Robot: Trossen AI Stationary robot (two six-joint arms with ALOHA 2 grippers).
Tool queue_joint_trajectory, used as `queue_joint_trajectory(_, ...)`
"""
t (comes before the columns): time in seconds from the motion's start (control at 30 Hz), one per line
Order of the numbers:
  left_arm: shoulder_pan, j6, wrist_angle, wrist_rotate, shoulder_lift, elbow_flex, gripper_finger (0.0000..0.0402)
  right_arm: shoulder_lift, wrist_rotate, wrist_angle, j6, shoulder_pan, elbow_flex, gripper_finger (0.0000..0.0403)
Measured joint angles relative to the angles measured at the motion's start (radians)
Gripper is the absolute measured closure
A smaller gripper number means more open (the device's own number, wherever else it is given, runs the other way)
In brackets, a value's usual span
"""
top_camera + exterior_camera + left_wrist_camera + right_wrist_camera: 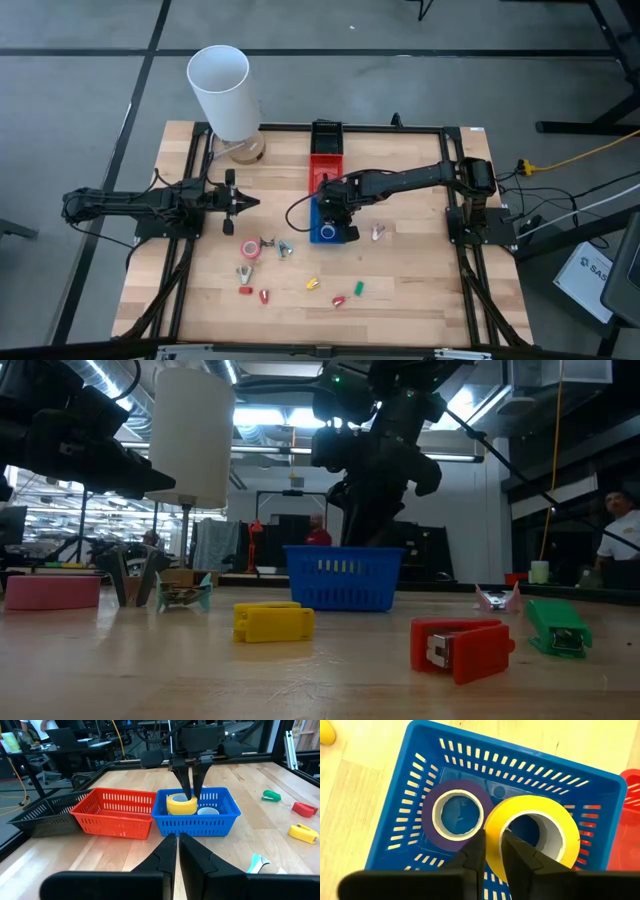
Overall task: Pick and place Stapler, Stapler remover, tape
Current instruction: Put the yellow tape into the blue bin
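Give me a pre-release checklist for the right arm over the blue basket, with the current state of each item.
1. Right claw pinches the yellow tape wall: ok.
2. Yellow tape sits over the blue basket, inside its rim: ok.
3. Purple tape already lies in the basket, beside the yellow one: ok.
4. Yellow tape resting on the basket floor: cannot tell.
5. Left claw shut, parked well away from the basket: ok.
6. Pink tape on the table, not yet binned: not ok.

The right gripper (192, 782) pinches a yellow tape roll (182, 803), apparently inside the blue basket (195, 817).
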State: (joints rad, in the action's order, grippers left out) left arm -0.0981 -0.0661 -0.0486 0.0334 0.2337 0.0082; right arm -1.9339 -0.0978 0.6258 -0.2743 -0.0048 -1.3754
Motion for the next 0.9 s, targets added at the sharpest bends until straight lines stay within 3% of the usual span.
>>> queue_joint_trajectory(0.57,0.000,0.000,0.000,0.000,0.000,0.000,0.0386,-0.001,0.001,-0.005,0.000,0.000,0.006,0.0338)
queue_joint_trajectory(0.9,0.000,0.000,0.000,0.000,0.000,0.000,0.0386,-0.001,0.069,-0.004,0.000,0.000,0.006,0.0338)
